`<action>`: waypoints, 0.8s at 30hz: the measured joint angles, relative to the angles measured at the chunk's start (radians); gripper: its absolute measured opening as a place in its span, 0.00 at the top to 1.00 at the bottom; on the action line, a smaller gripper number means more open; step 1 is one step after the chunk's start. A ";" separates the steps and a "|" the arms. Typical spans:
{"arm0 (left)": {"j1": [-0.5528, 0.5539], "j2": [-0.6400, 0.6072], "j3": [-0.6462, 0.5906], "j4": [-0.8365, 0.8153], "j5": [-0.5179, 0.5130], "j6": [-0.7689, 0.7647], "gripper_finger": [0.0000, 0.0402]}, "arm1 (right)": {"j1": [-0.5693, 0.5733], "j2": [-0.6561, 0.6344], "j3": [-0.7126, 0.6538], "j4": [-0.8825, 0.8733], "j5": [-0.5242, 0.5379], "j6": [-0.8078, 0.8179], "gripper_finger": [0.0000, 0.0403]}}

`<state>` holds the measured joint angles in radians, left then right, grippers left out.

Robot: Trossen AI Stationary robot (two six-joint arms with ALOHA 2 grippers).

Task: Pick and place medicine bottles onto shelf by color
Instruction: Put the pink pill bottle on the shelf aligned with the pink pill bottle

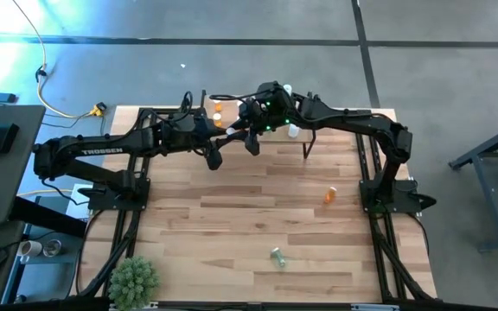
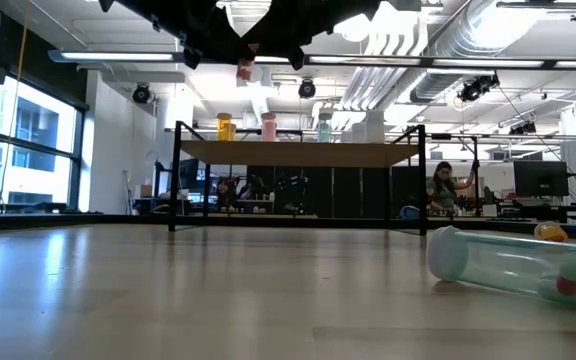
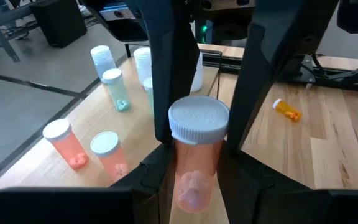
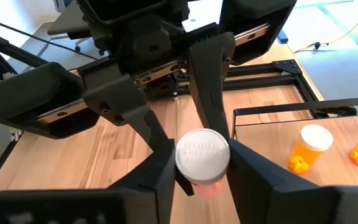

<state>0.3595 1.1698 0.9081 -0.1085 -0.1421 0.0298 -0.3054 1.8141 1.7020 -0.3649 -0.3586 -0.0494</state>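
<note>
Two end effectors, left (image 3: 197, 168) and right (image 4: 201, 180), clamp pink white-capped bottle (image 3: 194, 162).

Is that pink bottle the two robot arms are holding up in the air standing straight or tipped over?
Upright. The pink bottle hangs with its white cap on top, squeezed between the left pincer and the right pincer, above the shelf.

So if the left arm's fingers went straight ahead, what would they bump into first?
Most likely the right gripper: its fingers flank the cap of the pink bottle that the left gripper holds, right in its path, though depth is hard to judge.
</note>
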 joint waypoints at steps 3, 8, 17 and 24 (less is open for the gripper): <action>0.000 0.000 0.000 0.000 0.000 0.000 0.76 | 0.000 0.000 0.000 0.000 0.000 0.000 0.74; 0.000 0.000 0.000 0.000 0.000 0.000 0.76 | 0.001 0.000 0.000 -0.002 0.008 0.006 0.75; 0.000 0.000 0.000 -0.002 0.008 -0.003 0.74 | 0.001 -0.002 0.000 -0.005 0.010 0.027 0.75; 0.000 -0.002 0.000 -0.007 0.009 -0.061 0.59 | -0.008 -0.002 0.000 -0.009 0.013 0.053 0.75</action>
<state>0.3595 1.1674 0.9085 -0.1151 -0.1329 -0.0314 -0.3134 1.8122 1.7016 -0.3738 -0.3461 0.0040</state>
